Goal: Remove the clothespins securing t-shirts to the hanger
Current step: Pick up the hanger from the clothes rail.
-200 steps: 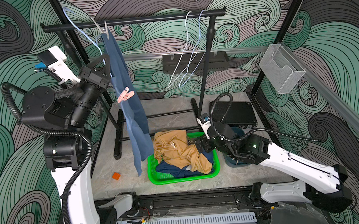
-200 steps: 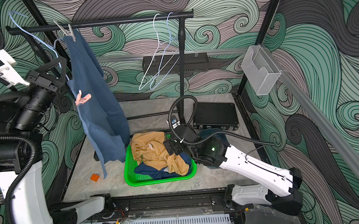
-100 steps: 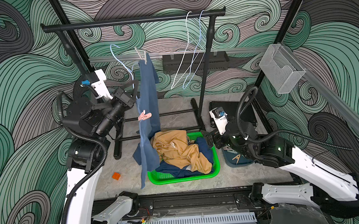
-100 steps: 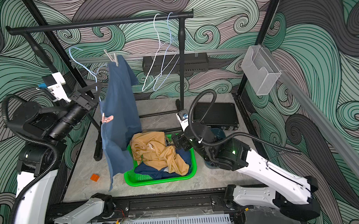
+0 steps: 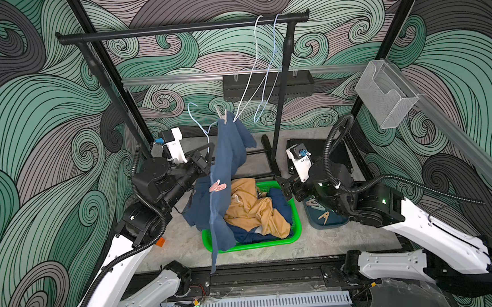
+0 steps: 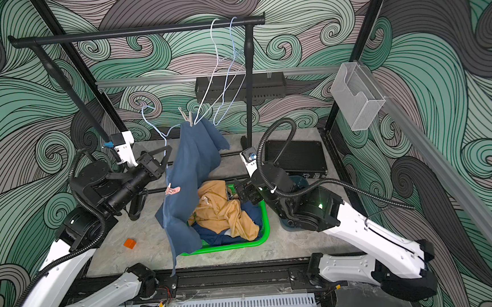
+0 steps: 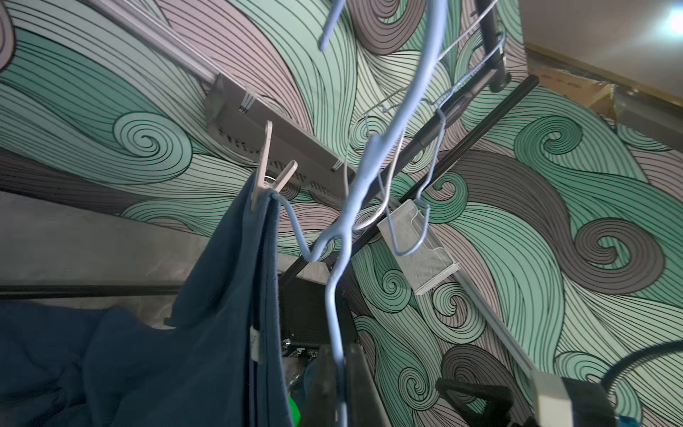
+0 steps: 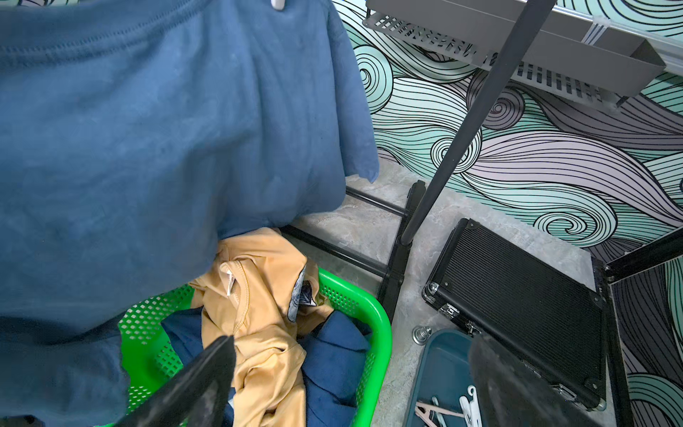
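1. Moved since earlier frames: left arm is bringing the hanger off the rail and down. Blue shirt is now hanging w/ its hem draping over the basket's front-left corner. Right arm is pulling back to the basket's right edge.
2. Left gripper is pinching the hanger wire, fingers pressed together on it; its wrist view is showing the wire running down btwn them.
3. Right gripper is hovering empty by the basket's right rim, fingers spread wide.
4. Clothespins: tan pin is biting shirt + wire at the hanger's top end. Pink pin is sitting on the shirt's left edge, mid-height. Others are lying in the tray just right of the basket. Mustard shirt and navy shirt are lying in the basket.
5. Handling, my guess: pins are looking light, stiff, spring-loaded, so squeezing the splayed tail ends should be opening the mouth; tugging w/o squeezing would be dragging soft cloth. Shirt is limp, wire thin & springy, so everything is likely swinging on contact. Tan pin's tails are sticking up clear of cloth, so that's the best grab pt.
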Available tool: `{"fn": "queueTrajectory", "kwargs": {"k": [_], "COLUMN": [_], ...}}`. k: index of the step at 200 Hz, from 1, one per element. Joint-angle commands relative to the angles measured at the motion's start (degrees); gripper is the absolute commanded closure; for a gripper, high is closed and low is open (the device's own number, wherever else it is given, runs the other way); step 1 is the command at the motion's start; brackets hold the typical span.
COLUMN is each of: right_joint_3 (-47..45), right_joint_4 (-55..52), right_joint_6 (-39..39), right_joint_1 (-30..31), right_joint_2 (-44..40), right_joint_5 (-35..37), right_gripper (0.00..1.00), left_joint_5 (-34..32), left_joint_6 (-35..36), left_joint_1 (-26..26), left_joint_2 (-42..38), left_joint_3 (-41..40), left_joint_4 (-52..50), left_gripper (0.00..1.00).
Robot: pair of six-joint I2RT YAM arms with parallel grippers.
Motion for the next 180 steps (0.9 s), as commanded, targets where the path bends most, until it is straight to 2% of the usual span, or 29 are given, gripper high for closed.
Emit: {"fn": "queueTrajectory", "kwargs": {"k": [1, 31, 64, 108, 141, 180], "right_joint_3": [1.6, 3.0, 9.6, 13.3, 19.5, 26.4], "right_joint_4": [-2.0, -1.8, -1.7, 1.8, 1.1, 1.1], "right_joint_6": [1.5, 4.6, 5.1, 1.9, -0.8, 1.7], "right_joint_1": [0.2, 1.9, 5.8, 15.2, 15.0, 11.0], "right_joint_2": [0.6, 1.6, 5.7, 11.4, 13.0, 16.0], "right_joint_5": [-2.0, -5.0, -5.2, -0.1, 2.0, -9.0], "right_gripper": [0.01, 0.01, 0.01, 0.02, 0.05, 0.15], "left_joint_5": [-7.4, -8.8, -10.0, -11.4, -6.6, 0.6], "left_joint_6": [-2.2, -3.1, -3.7, -3.5, -1.6, -1.1], "left_joint_1": [-0.8, -1.6, -2.4, -2.9, -3.1, -3.3], "left_joint_2": [-1.4, 0.4, 1.4, 4.3, 5.1, 4.0], "left_joint_3": [-1.9, -2.7, -3.2, -0.9, -0.1, -2.6], "left_joint_4": [2.3, 2.5, 3.1, 3.2, 3.7, 7.0], "left_gripper": [1.0, 1.0, 1.0, 1.0, 1.0, 1.0]}}
